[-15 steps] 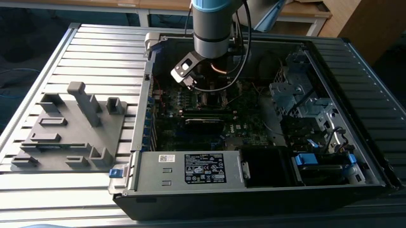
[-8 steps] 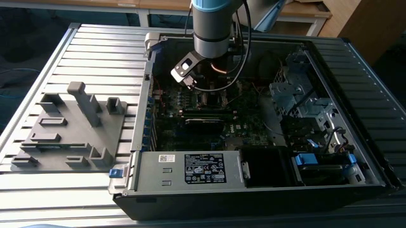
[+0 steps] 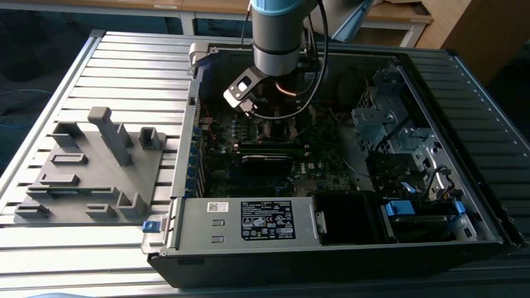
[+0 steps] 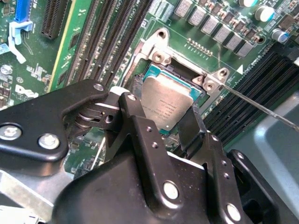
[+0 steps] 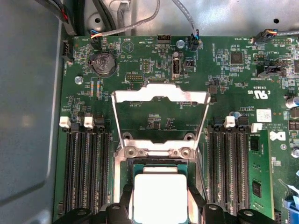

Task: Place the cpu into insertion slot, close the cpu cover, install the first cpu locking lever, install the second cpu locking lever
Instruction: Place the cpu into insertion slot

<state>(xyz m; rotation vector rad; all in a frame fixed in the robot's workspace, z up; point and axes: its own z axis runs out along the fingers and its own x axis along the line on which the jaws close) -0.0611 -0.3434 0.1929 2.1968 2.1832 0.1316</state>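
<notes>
While cpu cover (image 5: 161, 94) stands open, jaws clamped on cpu (image 5: 160, 196), at insertion slot (image 4: 182, 71).

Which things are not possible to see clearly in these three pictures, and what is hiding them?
Second wrist view: the claw covers the near side of the insertion slot, so whether the cpu sits fully down cannot be told.
First wrist view: the picture's edge cuts off part of the cpu.
Exterior view: the arm stands before the insertion slot and hides it.
</notes>
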